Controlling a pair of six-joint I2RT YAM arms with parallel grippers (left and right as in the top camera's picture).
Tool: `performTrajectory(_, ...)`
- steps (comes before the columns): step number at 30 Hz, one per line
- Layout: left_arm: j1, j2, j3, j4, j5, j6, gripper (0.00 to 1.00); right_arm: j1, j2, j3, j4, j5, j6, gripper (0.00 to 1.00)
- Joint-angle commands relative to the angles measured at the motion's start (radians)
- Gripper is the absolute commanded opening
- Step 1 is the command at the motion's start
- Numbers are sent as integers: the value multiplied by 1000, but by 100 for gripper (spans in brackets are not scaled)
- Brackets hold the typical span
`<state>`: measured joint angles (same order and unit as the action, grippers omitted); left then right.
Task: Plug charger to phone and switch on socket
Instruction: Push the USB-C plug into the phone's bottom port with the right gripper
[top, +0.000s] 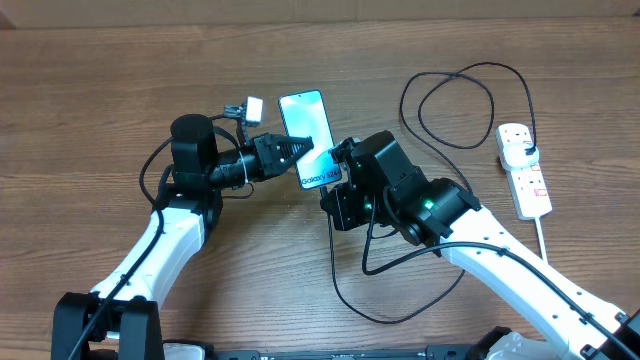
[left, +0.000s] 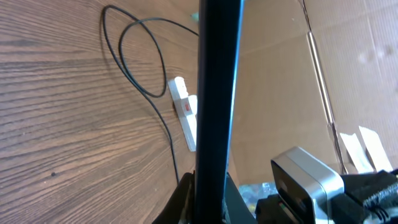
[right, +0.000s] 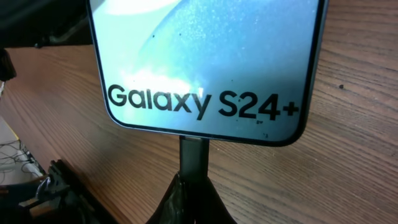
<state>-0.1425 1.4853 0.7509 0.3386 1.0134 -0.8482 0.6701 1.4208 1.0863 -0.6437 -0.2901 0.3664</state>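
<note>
Desk (top: 100, 100): brown wood-grain top with darker streaks running left to right. It fills nearly the whole overhead view. The finish is matte. In the left wrist view a pale, soft sheen lies across the grain, and the light is even, with only faint shadows.

Far edge: a plain beige strip (top: 300, 8) runs along the desk's length.

Beyond the desk, the left wrist view shows a brown cardboard panel (left: 273, 81) standing like a wall, marked with straight fold lines. Two white strips (left: 373, 146) sit low on its right part.
</note>
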Motion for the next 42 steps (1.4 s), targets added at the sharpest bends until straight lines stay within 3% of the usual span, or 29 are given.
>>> performTrajectory(1,-55,-6,-17,-20,227,42,4,-3,-5,42,87,71,-15,4)
performTrajectory(8,-55,-6,-17,-20,226,41,4,-21,-24,82,97,114,-31,4)
performTrajectory(14,-55,-6,-17,-19,204,41,4,-19,-24,81,-6,113,-25,4)
performTrajectory(18,-55,-6,-17,-20,184,41,4,-19,-24,81,-29,107,-25,29)
performTrajectory(20,-55,-6,-17,-20,176,41,4,-19,-24,81,-39,93,-23,32)
performTrajectory(21,-55,-6,-17,-20,172,41,4,-19,-24,81,-45,87,-22,30)
performTrajectory(22,-55,-6,-17,-20,167,40,4,-19,-24,81,-51,87,-22,19)
performTrajectory(24,-55,-6,-17,-20,164,40,4,-19,-24,81,-55,88,-22,6)
performTrajectory(27,-55,-6,-17,-20,165,40,4,-19,-24,81,-42,87,-22,4)
performTrajectory(28,-55,-6,-17,-20,165,40,4,-19,-24,81,-38,87,-22,6)
performTrajectory(32,-55,-6,-17,-21,153,40,4,-19,-24,81,-56,87,-22,38)
performTrajectory(35,-55,-6,-17,-50,74,52,4,-20,-26,81,-124,88,-22,43)
performTrajectory(39,-56,-3,-17,-154,-48,84,4,-28,-48,95,-216,97,-22,62)
performTrajectory(42,-71,12,-17,-227,-51,157,4,-46,-74,133,-305,157,-22,75)
